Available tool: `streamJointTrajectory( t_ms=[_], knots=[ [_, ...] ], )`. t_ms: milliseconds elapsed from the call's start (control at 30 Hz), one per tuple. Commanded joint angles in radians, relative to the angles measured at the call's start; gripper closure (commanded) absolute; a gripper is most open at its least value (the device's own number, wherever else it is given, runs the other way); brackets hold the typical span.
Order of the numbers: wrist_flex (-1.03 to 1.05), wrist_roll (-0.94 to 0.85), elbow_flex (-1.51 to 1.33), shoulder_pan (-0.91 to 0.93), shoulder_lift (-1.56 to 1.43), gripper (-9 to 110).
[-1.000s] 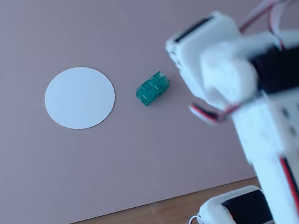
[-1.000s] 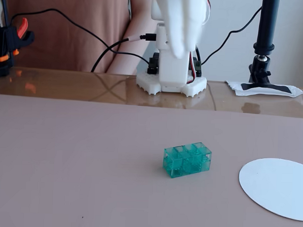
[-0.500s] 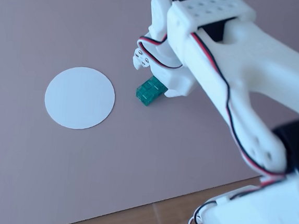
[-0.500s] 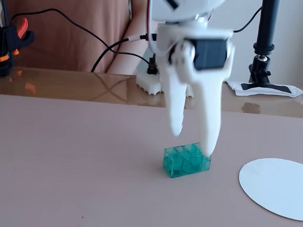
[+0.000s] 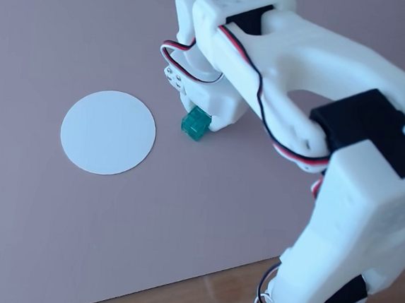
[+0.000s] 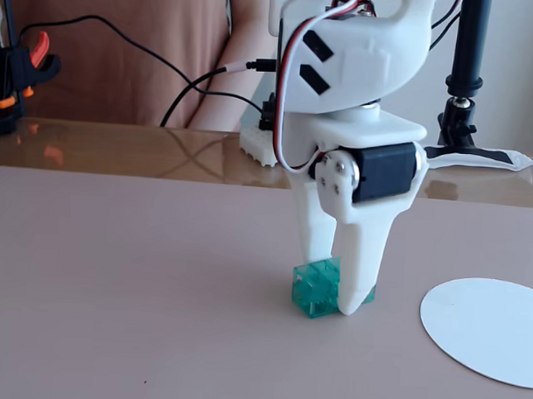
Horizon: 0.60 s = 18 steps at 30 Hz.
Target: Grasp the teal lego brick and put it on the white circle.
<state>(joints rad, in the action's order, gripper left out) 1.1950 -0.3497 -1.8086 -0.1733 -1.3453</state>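
White gripper (image 6: 338, 294) down on pinkish mat (image 6: 141, 283), straddling small see-through teal brick (image 6: 314, 287). Front finger (image 6: 359, 268) planted in front of brick's right half, tip at mat level; back finger just behind brick. Jaws closed in around brick, but can't tell from either fixed view whether actually pinching or w/ a slight gap left. Brick flat on mat, not lifted.

White paper circle (image 6: 490, 330) lying flat on mat, apart from brick, to the right in the low fixed view; in the high fixed view, circle (image 5: 108, 131) to the left of brick (image 5: 195, 125), w/ bare mat between. Nothing on circle yet.

Risks, as judgement only:
- Grip looks off-centre, toward one end of brick. Could pivot or twist out on lift.
- Smooth plastic, narrow fingertips: easy slip if squeeze too light.
- Fingertips near or on mat: could drag or snag mat when closing or rising.
- Lift too low on way across: brick edge could catch circle's rim and shove the paper.
- Release from too high: brick may bounce or roll off circle.
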Motion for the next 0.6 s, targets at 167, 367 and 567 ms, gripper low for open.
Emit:
streamJointTrajectory(
  t_ms=[167,367,567],
  knots=[
    [0.000,0.058,-0.115,0.057,-0.295,102],
    [0.032,0.149,-0.158,0.034,-0.637,102],
    [0.080,0.213,-0.028,-0.100,-0.701,102]
  ],
)
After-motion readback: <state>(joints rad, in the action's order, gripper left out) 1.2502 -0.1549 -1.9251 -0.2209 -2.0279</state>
